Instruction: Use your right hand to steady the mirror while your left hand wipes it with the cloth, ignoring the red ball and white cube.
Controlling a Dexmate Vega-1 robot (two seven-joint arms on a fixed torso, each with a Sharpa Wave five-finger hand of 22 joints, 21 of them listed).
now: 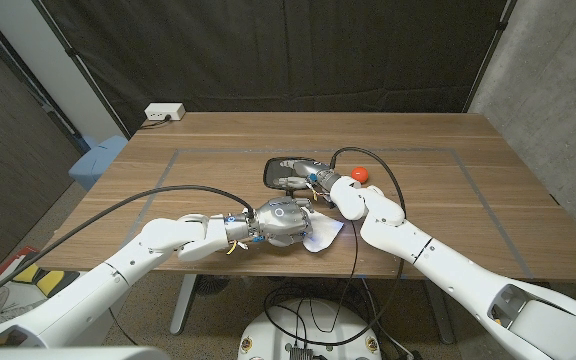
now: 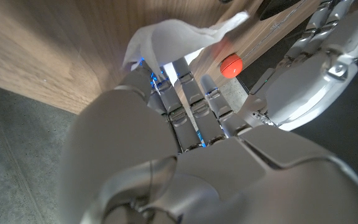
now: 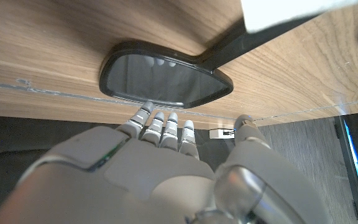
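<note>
Mirror (image 1: 290, 171) lies mid-bench, right hand (image 1: 320, 183) hovering over it with fingers spread, gripping nothing; left hand (image 1: 286, 222) holds the white cloth (image 1: 323, 237) near the bench's front edge.

Mirror (image 1: 290, 172) lay mid-table (image 1: 148, 165), ball (image 1: 360, 174) just to its right, right hand (image 1: 318, 182) at the mirror's near edge, cloth (image 1: 322, 236) nearer the front edge under the left hand (image 1: 286, 221), power strip (image 1: 164, 113) at the far-left corner.

My desk (image 1: 448, 200) is matt grained wood; the mirror (image 3: 160, 78) has glossy glass in black plastic; my cloth (image 2: 173, 40) is soft white.
</note>
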